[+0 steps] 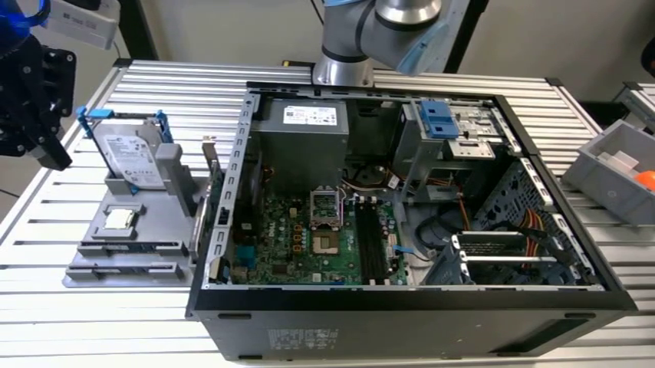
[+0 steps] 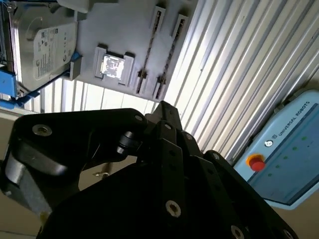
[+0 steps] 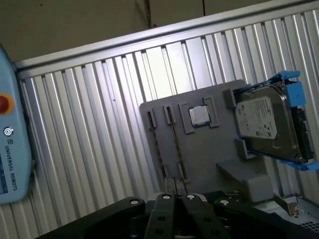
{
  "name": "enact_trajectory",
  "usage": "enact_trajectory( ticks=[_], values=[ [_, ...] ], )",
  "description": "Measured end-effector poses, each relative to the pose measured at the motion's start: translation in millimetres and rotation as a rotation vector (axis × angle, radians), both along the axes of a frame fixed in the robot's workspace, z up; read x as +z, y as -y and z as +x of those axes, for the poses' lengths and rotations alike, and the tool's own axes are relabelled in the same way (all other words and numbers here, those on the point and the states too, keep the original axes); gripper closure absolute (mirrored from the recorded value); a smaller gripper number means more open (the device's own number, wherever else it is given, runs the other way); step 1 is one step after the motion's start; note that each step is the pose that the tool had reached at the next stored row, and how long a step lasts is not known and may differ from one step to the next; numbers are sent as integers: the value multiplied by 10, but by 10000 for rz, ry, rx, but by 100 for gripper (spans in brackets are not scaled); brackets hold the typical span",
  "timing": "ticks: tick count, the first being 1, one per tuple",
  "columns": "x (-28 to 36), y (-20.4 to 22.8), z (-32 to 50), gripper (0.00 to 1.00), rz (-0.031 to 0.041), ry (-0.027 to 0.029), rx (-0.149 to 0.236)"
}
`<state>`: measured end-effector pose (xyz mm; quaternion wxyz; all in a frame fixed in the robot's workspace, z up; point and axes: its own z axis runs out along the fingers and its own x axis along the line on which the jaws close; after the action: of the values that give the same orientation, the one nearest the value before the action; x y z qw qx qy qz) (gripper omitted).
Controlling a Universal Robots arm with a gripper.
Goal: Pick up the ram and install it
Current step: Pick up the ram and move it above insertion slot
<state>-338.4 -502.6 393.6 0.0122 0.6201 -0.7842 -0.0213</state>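
Claw (image 1: 54, 159) closed, empty, aloft beside the grey parts tray (image 1: 162, 224).

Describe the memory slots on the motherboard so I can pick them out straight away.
In the exterior view, look inside the open computer case to the green motherboard on its floor. The memory slots lie just to the exterior view's right of the square processor socket. They are long, narrow black strips side by side, unlike that square metal-framed socket.

We find the scene brightly and unevenly lit. The ribbed table (image 2: 234, 59) glares near-white in both wrist views, the chip (image 2: 113, 66) is blown out, and the black claw (image 2: 160, 112) looms dark and soft up close.
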Motion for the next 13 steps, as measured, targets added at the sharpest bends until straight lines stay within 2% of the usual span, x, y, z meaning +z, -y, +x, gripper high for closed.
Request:
enact_trajectory(
  ticks=[13],
  values=[
    [-1, 0, 2, 100, 0, 0, 1705]
  ],
)
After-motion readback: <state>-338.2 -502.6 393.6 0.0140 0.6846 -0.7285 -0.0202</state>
